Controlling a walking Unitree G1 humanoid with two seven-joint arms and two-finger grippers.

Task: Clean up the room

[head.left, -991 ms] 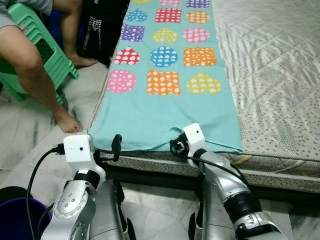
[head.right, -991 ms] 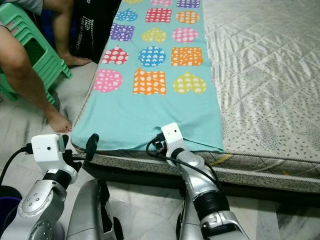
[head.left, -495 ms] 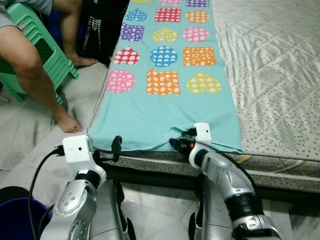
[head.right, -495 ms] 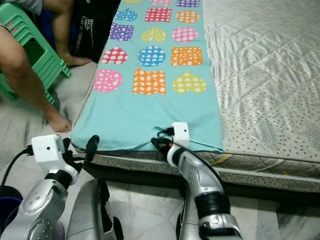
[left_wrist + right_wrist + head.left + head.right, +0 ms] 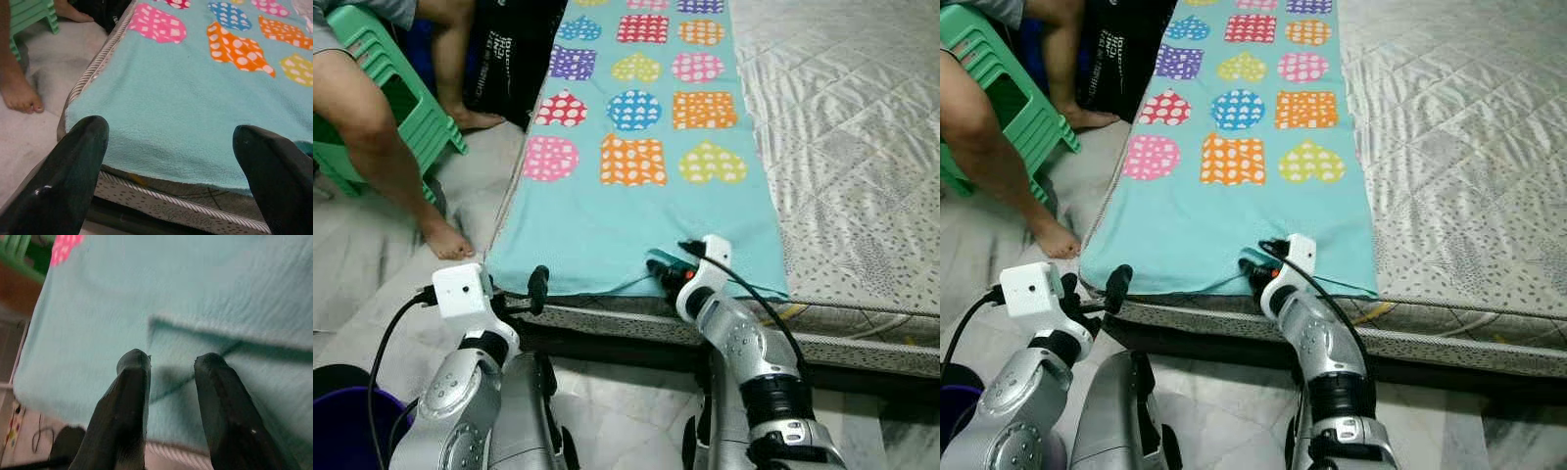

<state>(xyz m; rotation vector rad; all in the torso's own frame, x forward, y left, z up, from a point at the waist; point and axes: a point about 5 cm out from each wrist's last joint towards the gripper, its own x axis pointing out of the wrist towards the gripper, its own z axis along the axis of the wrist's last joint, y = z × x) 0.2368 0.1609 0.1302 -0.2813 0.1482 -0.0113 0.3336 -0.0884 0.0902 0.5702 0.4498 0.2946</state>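
The blanket (image 5: 636,211) hem fold at six o'clock should be pinched squarely by the parted right gripper (image 5: 171,367); the left gripper (image 5: 168,142) is held released at seven o'clock

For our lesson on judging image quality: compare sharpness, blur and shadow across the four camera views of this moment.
Head views: evenly lit and sharp, the blanket patterns crisp. Left wrist view: blanket sharp, the near fingers of the left gripper soft, with a small glint. Right wrist view: blurred throughout, the blanket fold hazy, a dark shadow between the fingers of the right gripper.
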